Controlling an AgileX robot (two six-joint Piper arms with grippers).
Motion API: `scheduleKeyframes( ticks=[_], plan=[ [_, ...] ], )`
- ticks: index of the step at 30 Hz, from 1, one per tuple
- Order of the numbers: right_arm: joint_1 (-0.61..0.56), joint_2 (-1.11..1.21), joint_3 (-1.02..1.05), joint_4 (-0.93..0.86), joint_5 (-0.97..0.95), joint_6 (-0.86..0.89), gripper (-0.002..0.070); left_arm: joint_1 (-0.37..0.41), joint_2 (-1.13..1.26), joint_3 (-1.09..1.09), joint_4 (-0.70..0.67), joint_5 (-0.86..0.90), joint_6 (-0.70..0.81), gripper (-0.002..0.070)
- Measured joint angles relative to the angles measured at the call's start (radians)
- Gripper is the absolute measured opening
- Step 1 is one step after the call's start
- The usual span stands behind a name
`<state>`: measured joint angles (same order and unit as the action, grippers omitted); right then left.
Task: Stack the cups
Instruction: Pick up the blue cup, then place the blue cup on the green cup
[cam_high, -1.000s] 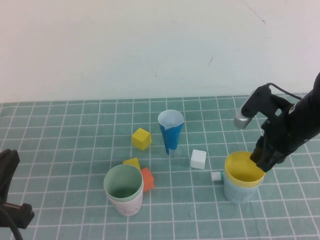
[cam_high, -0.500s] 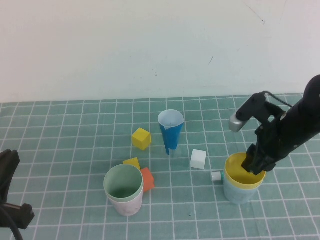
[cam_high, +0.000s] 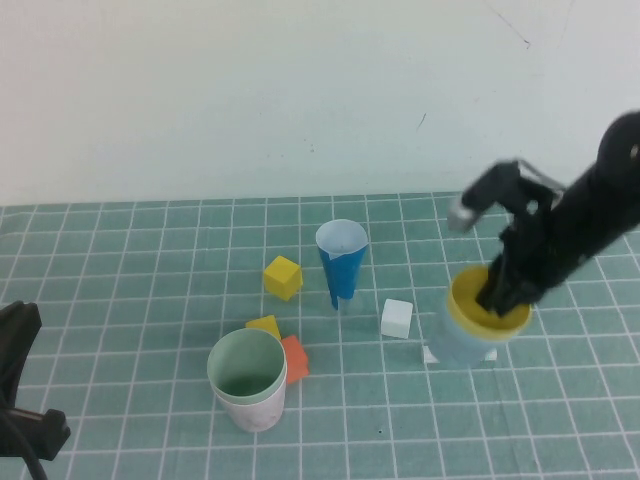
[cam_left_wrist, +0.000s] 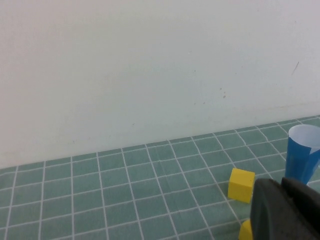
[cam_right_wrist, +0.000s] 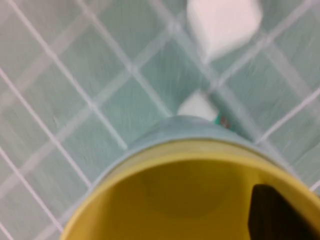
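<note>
Midway through the job, the right gripper (cam_high: 497, 296) reaches into the yellow cup (cam_high: 487, 311), nested in the light blue cup (cam_high: 455, 343) at the right of the green gridded mat (cam_high: 120, 270), with one finger inside the rim; its jaws appear clamped on the yellow wall, and the pair seems lifted and tilted. At near centre the sage green cup (cam_high: 246, 364) sits inside the pale pink cup (cam_high: 255, 412), upright on the mat. So two pairs are made; what seems left is to join them into one stack. The left gripper (cam_high: 20, 390), jaws together, rests parked at the near left edge. A dark blue cone cup (cam_high: 341, 262) and scattered blocks stand between.
</note>
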<state>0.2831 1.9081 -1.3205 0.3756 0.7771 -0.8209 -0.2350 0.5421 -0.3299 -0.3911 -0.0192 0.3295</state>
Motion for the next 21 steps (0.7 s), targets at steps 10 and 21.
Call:
scheduleKeyframes(
  ticks=[10, 21],
  plan=[
    [0.197, -0.065, -0.315, 0.133, 0.045, -0.011, 0.0041, 0.000, 0.000, 0.000, 0.000, -0.002, -0.001, -0.0001],
    [0.360, 0.175, -0.463, 0.060, 0.071, 0.034, 0.0041, 0.000, 0.000, 0.000, 0.000, -0.004, -0.001, -0.0001]
  ],
)
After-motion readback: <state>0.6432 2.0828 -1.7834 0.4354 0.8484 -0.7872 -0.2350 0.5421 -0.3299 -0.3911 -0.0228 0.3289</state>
